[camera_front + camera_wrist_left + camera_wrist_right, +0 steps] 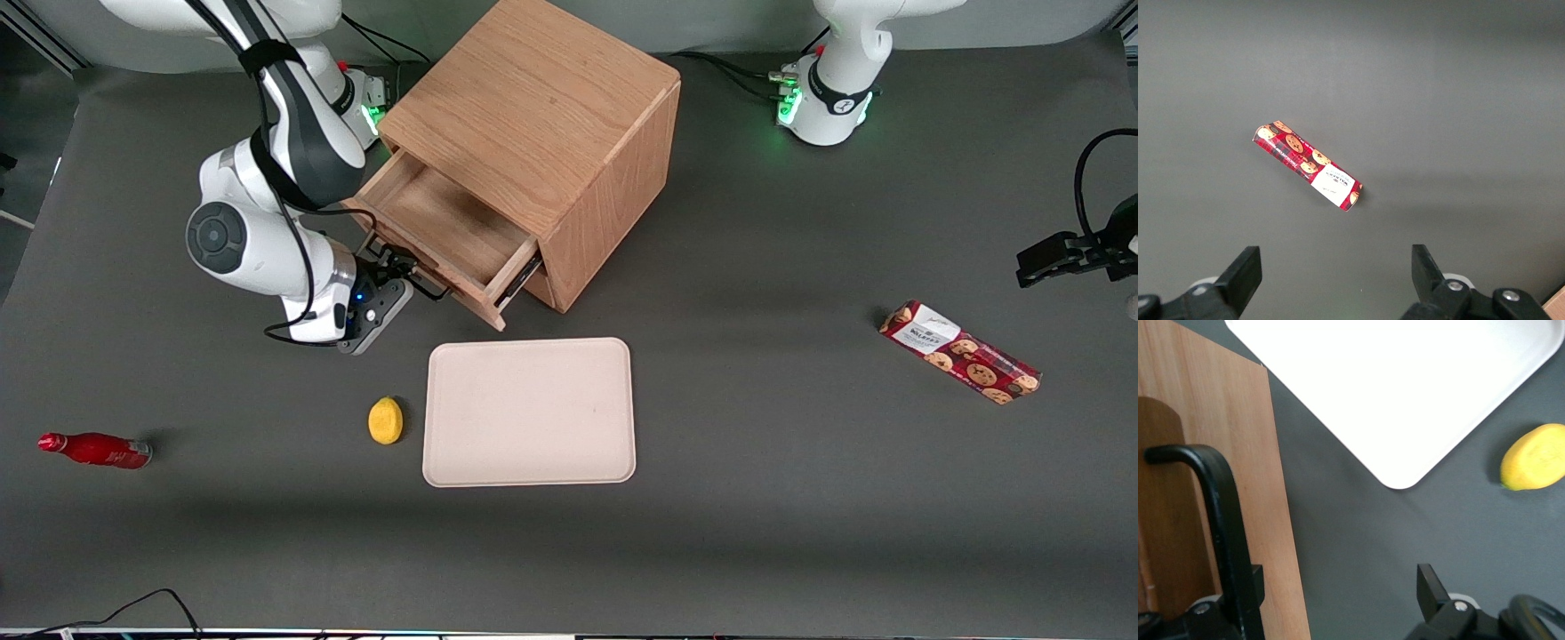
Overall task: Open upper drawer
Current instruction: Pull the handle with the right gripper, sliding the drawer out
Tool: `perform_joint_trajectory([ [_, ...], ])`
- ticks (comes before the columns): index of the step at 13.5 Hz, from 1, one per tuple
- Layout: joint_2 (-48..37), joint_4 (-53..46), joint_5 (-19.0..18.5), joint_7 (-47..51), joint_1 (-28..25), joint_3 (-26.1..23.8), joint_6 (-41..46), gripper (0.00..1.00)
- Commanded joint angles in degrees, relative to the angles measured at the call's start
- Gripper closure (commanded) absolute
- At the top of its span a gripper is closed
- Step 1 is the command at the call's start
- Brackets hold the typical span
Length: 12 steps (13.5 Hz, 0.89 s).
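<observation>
— Grey matting covers the counter (756, 533) seen from the front. What stands on it?

— A light-brown oak cabinet (542, 116), with the upper drawer (444, 236) pulled well out so its plain wooden inside shows. The gripper (404, 277) sits right at the drawer's front, at the black bar handle (427, 286).

— And nearer the front camera?

— A pale tray (530, 412) lies in front of the drawer, a yellow lemon (385, 420) just beside it. A red bottle (96, 450) lies on its side toward the working arm's end, and a red cookie box (960, 352) toward the parked arm's end.

— What does the left wrist camera show?

— Only the cookie box (1307, 165) flat on the grey counter (1438, 100), well apart from everything else.

— And the right wrist camera?

— The drawer's wooden front (1225, 453) fills one side, with the black handle (1221, 520) running along it. The gripper (1338, 600) is spread open: one finger sits against the handle, the other finger (1431, 590) stands clear over bare counter. So it is not clamped on the bar. The tray's (1405, 387) rounded corner and the lemon (1533, 457) also show, apart from each other.
</observation>
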State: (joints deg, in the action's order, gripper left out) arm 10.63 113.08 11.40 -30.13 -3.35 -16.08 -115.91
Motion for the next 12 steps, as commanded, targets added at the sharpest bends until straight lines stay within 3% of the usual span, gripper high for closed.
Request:
perform_joint_trajectory([
  [1,2.82,-1.28,-2.43,-2.39,-0.08,2.37,-0.64,0.0],
  [12,5.01,-5.93,-2.43,-7.48,0.18,7.55,-0.64,0.0],
])
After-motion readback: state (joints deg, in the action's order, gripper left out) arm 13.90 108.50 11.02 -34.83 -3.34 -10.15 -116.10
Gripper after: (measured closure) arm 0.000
